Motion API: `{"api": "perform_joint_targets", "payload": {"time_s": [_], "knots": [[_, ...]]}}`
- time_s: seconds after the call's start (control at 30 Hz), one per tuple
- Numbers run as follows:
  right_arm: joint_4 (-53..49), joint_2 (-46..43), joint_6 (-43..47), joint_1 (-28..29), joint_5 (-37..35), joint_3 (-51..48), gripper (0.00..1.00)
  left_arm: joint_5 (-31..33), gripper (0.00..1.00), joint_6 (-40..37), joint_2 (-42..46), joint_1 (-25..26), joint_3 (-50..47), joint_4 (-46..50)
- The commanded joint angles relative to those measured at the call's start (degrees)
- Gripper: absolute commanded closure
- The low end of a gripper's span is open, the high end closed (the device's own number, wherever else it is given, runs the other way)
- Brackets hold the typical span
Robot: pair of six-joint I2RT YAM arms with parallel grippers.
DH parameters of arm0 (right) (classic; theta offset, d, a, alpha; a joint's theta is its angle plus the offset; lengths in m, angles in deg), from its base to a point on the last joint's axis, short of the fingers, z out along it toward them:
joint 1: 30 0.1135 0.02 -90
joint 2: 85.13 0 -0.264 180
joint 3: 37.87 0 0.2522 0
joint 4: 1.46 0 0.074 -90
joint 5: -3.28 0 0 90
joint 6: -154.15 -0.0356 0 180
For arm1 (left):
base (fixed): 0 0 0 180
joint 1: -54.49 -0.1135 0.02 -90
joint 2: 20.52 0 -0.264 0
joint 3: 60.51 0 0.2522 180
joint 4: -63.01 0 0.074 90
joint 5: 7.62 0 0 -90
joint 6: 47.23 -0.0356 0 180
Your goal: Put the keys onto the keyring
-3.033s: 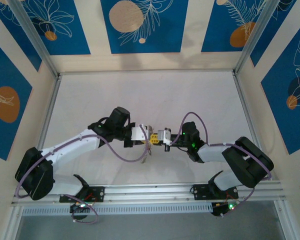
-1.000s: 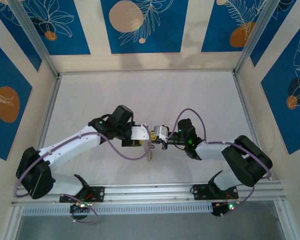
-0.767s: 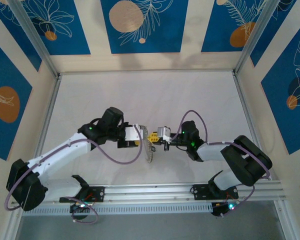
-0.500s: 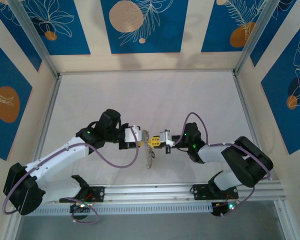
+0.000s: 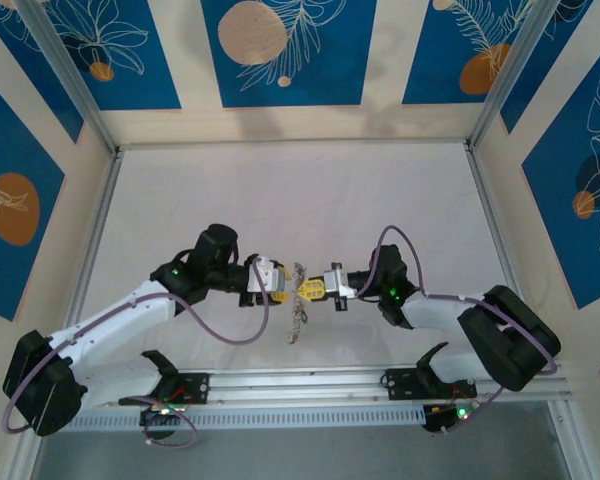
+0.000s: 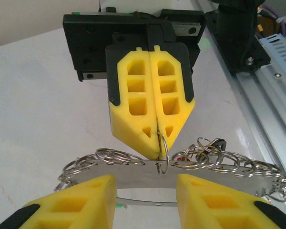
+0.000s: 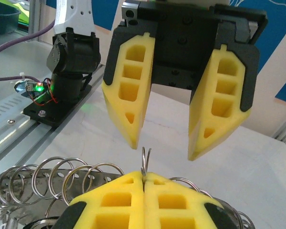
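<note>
White table [image 5: 280, 190] underneath; left arm [image 5: 130, 312] and right arm [image 5: 442, 308] bent in toward the middle, tips nearly nose to nose; left claw [image 5: 279, 287] [image 7: 164, 149] spread wide, gripping nothing; right claw [image 5: 312, 290] [image 6: 158, 151] squeezed tight on the keyring [image 6: 162, 153] [image 7: 145, 160], a thin grey loop poking out past its yellow tips; right there, a long flat metal strip [image 6: 143, 174] hanging across between both claws, lined with lots of small rings [image 7: 47, 179]; among them a tiny red bit [image 6: 182, 155], too small to tell what.
</note>
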Motion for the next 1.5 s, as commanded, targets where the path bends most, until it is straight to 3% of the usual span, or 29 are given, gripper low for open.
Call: {"api": "perform_joint_targets", "payload": {"time_s": [0.0, 0.4, 0.67, 0.83, 0.9, 1.1, 1.2, 1.33, 1.37, 1.43, 1.47], "knots": [[-0.94, -1.36, 1.85, 0.00, 1.11, 1.76, 1.00, -4.67, 0.64, 0.86, -0.83, -0.03, 0.39, -1.32], [-0.06, 0.47, 1.10, 0.51, -1.57, 2.60, 1.00, -3.48, 0.79, 0.24, -3.12, 0.11, -0.40, -4.96], [-0.94, 1.31, 0.72, 1.28, -5.96, 2.40, 1.00, 4.29, 1.00, -1.14, -1.26, 0.75, -1.35, -6.14], [-8.03, 1.13, 0.26, 1.82, -9.97, 4.27, 0.94, 12.38, 1.00, -5.09, -1.30, 3.64, 0.96, -0.32], [-8.66, 1.49, 0.45, 2.24, -11.17, 4.50, 0.88, 14.23, 1.00, -5.91, -2.25, 4.59, 2.39, 2.19], [-11.01, 2.20, 0.94, 3.45, -14.95, 5.77, 0.85, 18.62, 1.00, -7.47, -5.33, 6.21, 6.08, 6.94], [-13.93, 2.45, 1.81, 4.28, -17.72, 6.71, 0.87, 20.03, 1.00, -8.20, -7.10, 6.77, 8.80, 10.37], [-14.37, 2.77, 2.11, 4.83, -19.57, 6.70, 1.00, 19.34, 1.00, -7.56, -7.52, 6.82, 9.91, 11.07], [-14.37, 2.60, 2.14, 4.92, -19.84, 6.68, 1.00, 18.70, 0.96, -7.22, -7.33, 6.88, 9.88, 10.61], [-12.90, 2.16, 2.20, 5.01, -19.87, 5.92, 1.00, 17.94, 0.74, -6.47, -6.91, 6.88, 9.55, 9.85], [-11.37, 2.01, 2.22, 4.99, -20.03, 5.20, 1.00, 17.77, 0.69, -6.28, -6.61, 6.76, 9.37, 9.46]]}}
